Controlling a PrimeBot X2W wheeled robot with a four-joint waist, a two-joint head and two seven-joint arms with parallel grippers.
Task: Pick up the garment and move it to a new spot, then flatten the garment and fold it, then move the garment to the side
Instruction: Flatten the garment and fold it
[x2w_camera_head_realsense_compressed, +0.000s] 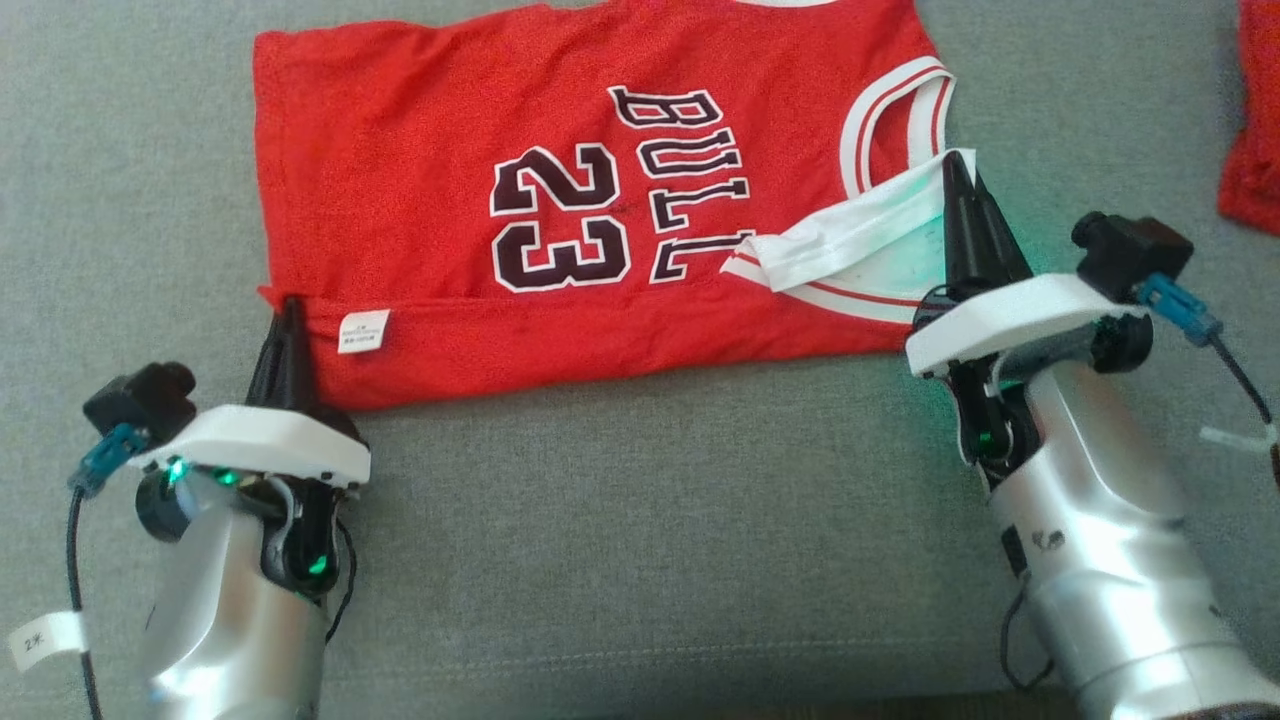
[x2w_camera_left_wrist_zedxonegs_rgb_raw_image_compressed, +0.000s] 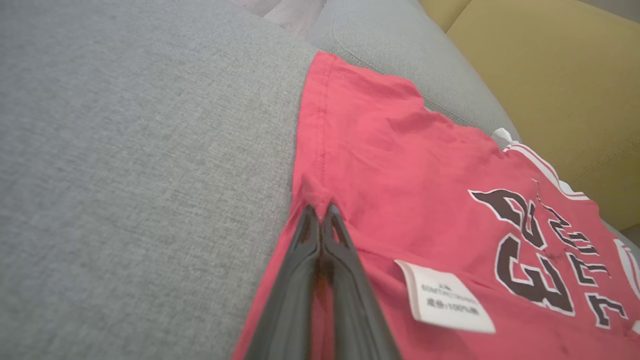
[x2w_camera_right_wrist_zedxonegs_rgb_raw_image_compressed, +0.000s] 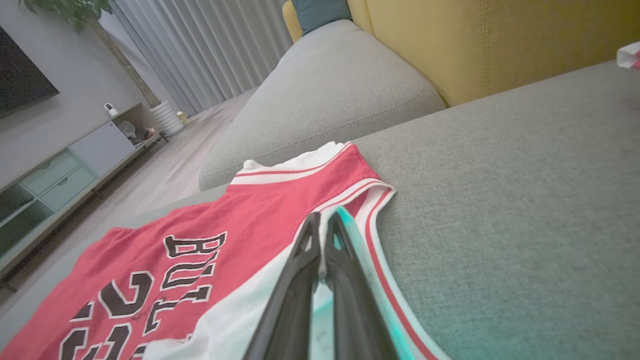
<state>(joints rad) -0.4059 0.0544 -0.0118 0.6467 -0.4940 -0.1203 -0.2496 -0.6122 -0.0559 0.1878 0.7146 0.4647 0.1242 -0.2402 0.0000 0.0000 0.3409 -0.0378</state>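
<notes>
The garment (x2w_camera_head_realsense_compressed: 430, 180), a red jersey with black "BULLS 23" lettering, lies spread sideways on the grey sofa cushion (x2w_camera_head_realsense_compressed: 640, 520). Its near edge is turned over onto itself, showing a white care label (x2w_camera_head_realsense_compressed: 363, 331) and white lining (x2w_camera_head_realsense_compressed: 850, 245). My left gripper (x2w_camera_head_realsense_compressed: 292, 305) is shut on the garment's near hem corner; in the left wrist view red cloth (x2w_camera_left_wrist_zedxonegs_rgb_raw_image_compressed: 400, 165) is pinched at the left gripper (x2w_camera_left_wrist_zedxonegs_rgb_raw_image_compressed: 320, 207). My right gripper (x2w_camera_head_realsense_compressed: 957, 162) is shut on the turned-over white armhole edge, seen in the right wrist view between the right gripper (x2w_camera_right_wrist_zedxonegs_rgb_raw_image_compressed: 322, 217) tips over the garment (x2w_camera_right_wrist_zedxonegs_rgb_raw_image_compressed: 260, 215).
A plain red cloth (x2w_camera_head_realsense_compressed: 1255, 120) lies at the far right of the cushion. A yellow sofa back (x2w_camera_right_wrist_zedxonegs_rgb_raw_image_compressed: 475, 40) rises behind the seat. Another grey cushion (x2w_camera_right_wrist_zedxonegs_rgb_raw_image_compressed: 330, 90), wooden floor and a low cabinet (x2w_camera_right_wrist_zedxonegs_rgb_raw_image_compressed: 65, 170) lie beyond the garment's left side.
</notes>
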